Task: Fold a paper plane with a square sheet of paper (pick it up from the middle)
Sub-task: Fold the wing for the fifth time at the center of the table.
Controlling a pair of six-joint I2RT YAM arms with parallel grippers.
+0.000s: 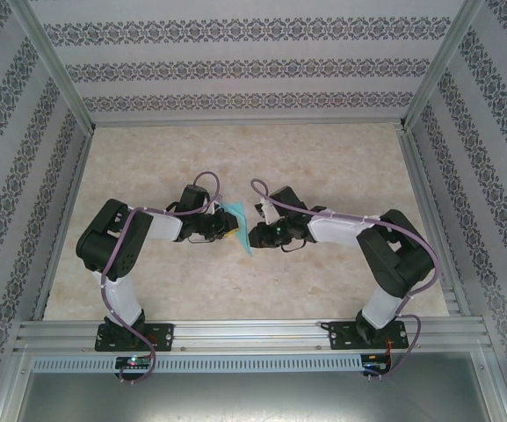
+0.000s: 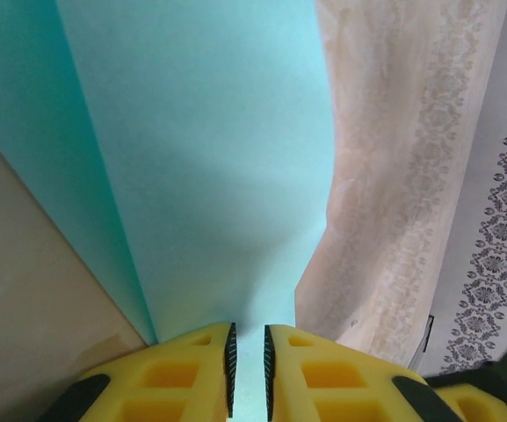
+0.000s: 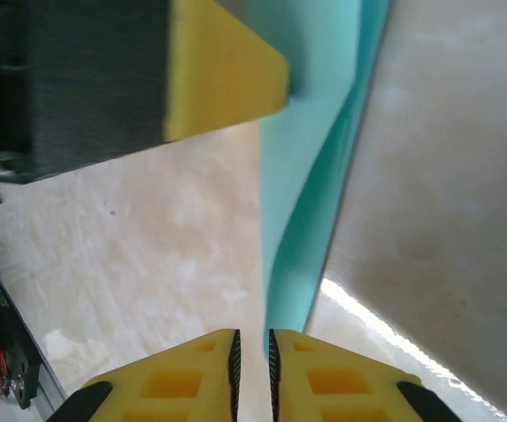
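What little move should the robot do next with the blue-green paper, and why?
Probably ease the right pincer a little further onto the turquoise paper. The left pincer pinches it, but the paper's edge only just reaches the right pincer's nearly closed fingertips, so a grip there looks unsure.

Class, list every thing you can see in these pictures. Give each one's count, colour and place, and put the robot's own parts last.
folded paper: one, turquoise, between the two hands at the middle of the table.
table: one, beige marbled, under the arms.
walls: three, white with grey flower bands, at the back and both sides.
metal rail: one, silver, along the table's near edge.
cables: two, pale purple, one running along each arm.
arms: two, black and white, left arm and right arm, fixed to the rail and bent inward.
hands: two, yellow fingers; left hand pinches the paper; right hand sits at the paper's edge, grip unclear.
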